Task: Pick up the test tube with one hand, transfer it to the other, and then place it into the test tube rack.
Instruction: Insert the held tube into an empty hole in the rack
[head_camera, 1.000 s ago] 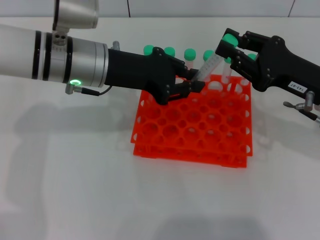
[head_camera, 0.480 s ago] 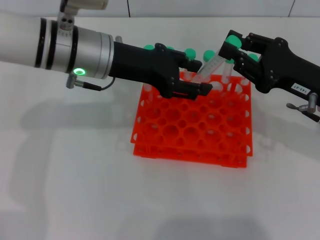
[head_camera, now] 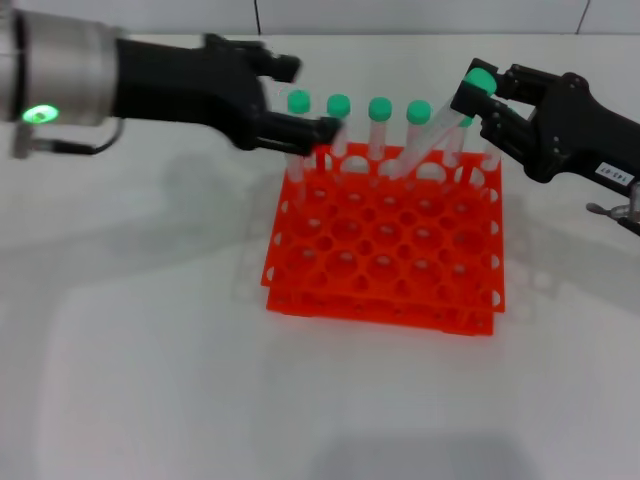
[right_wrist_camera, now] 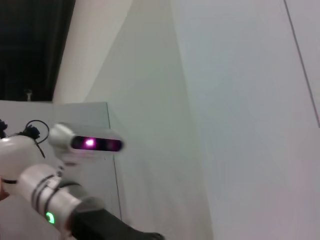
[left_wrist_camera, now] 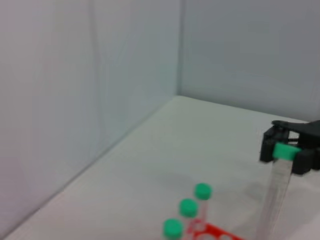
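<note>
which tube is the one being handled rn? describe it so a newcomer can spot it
Start at the orange-red test tube rack mid-table; six green-capped tubes stand upright along its far row. The test tube is at that row's right end, its cap gripped by the right pincer. Unlike its neighbours, it leans diagonally.

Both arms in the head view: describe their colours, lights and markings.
The left gripper is matte black on a silver arm with a green glowing light and a thin black cable. The right gripper is also black and angular, bearing a small white printed label.
</note>
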`<state>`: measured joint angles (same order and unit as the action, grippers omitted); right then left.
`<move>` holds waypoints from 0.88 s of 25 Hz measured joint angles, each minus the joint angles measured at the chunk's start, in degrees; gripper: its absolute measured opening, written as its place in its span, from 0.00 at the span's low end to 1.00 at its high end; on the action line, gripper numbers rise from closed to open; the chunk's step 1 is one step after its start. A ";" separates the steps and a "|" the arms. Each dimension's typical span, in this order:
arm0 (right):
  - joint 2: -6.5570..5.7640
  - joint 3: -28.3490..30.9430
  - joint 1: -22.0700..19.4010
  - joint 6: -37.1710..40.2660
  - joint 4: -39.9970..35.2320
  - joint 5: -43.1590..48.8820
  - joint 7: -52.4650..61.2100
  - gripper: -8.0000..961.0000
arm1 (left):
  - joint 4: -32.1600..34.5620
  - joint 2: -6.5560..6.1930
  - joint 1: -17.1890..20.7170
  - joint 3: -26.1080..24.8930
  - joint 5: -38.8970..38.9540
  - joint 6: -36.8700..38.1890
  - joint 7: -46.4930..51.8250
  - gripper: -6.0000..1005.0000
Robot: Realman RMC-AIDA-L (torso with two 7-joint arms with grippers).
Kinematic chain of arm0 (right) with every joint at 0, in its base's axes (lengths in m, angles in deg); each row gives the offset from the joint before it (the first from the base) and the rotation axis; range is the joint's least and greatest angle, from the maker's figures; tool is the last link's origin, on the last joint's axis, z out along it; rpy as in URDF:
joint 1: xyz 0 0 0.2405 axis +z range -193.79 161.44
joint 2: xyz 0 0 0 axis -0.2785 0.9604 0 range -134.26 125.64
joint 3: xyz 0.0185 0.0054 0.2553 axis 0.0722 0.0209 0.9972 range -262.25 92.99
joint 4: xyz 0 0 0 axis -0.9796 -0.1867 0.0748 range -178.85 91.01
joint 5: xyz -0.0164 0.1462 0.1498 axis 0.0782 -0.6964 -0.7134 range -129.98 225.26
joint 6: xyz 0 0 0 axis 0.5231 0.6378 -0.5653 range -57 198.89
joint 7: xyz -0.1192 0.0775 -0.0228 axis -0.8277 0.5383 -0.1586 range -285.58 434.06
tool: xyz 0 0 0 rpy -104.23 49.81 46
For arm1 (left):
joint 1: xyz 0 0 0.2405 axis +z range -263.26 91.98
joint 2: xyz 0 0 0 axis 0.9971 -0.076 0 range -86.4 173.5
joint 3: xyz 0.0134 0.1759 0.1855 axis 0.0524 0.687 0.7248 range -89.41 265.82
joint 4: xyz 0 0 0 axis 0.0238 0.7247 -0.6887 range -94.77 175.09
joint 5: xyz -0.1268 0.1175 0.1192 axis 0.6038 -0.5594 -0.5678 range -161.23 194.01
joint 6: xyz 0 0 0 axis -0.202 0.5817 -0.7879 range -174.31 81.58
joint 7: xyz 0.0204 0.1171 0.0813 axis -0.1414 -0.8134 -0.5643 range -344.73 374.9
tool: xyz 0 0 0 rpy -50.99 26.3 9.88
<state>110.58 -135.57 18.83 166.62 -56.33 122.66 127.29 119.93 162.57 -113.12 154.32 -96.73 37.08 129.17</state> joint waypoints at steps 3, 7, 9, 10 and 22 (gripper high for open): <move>0.11 -0.29 -1.00 -0.75 -2.56 0.16 0.97 0.30 | 5.70 0.21 5.88 -0.09 2.11 -0.62 0.96 0.88; -0.02 -0.41 -0.97 -1.63 -3.74 0.63 1.86 0.30 | 7.36 0.38 15.16 -0.12 8.20 -2.32 -2.05 0.88; 0.00 -0.53 -0.43 -2.41 -4.73 1.40 1.99 0.30 | 6.88 0.40 19.04 -0.15 11.13 -3.04 -4.77 0.88; 0.01 -0.68 -0.24 -2.79 -5.01 1.62 2.05 0.30 | 6.19 0.46 21.71 -0.16 13.11 -3.47 -7.19 0.88; 0.20 -8.37 5.70 -10.38 -9.12 2.08 6.85 0.32 | -19.13 0.33 31.87 -4.42 31.07 -3.46 -35.84 0.88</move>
<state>110.77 -143.94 24.53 156.24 -65.45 124.74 134.14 100.80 162.90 -81.25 149.90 -65.66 33.63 93.33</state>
